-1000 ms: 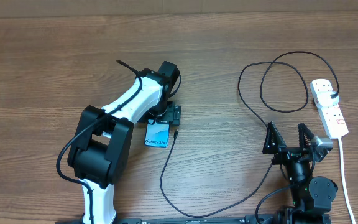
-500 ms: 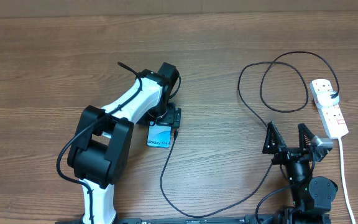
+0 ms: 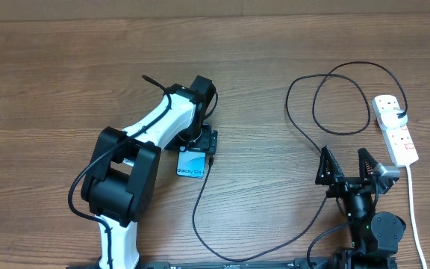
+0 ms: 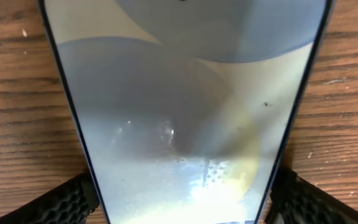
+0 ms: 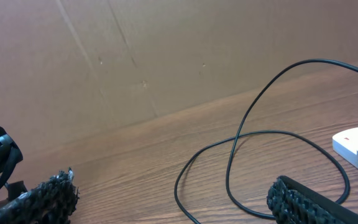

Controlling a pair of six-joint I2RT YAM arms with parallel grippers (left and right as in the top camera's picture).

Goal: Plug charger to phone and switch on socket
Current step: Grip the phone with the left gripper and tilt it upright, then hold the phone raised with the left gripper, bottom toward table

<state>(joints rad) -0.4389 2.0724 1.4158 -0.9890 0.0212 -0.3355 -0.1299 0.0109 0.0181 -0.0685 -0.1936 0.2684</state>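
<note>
Bench (image 3: 51,75), two-arm rig, task in an early stage.

Left end effector (image 3: 200,142) was down over the far end of the phone (image 3: 190,166), which lay flat on the bench left of centre, screen up and lit. In the left wrist view its two fingers (image 4: 67,202) stood spread to either side of the phone, at or just beside its long edges. Whether they pinched it or only bracketed it could not be told.

Right end effector (image 3: 343,152) hovered at the right near edge with its fingers spread wide and nothing between them. It was close to the socket (image 3: 396,134) but not touching it.

The charger (image 3: 197,200) ran from a white plug (image 3: 402,113) seated in the socket, looped across the right half of the bench, then swept along the near side toward the phone. Its connector tip (image 3: 210,158) lay on the wood just beside the phone's right edge. Judged not inserted.

Done: mains end plugged in, and the phone bracketed, perhaps steadied.
Left: pick up the connector tip, seat it in the phone's port, press the socket switch. The switch position was too small to read.
</note>
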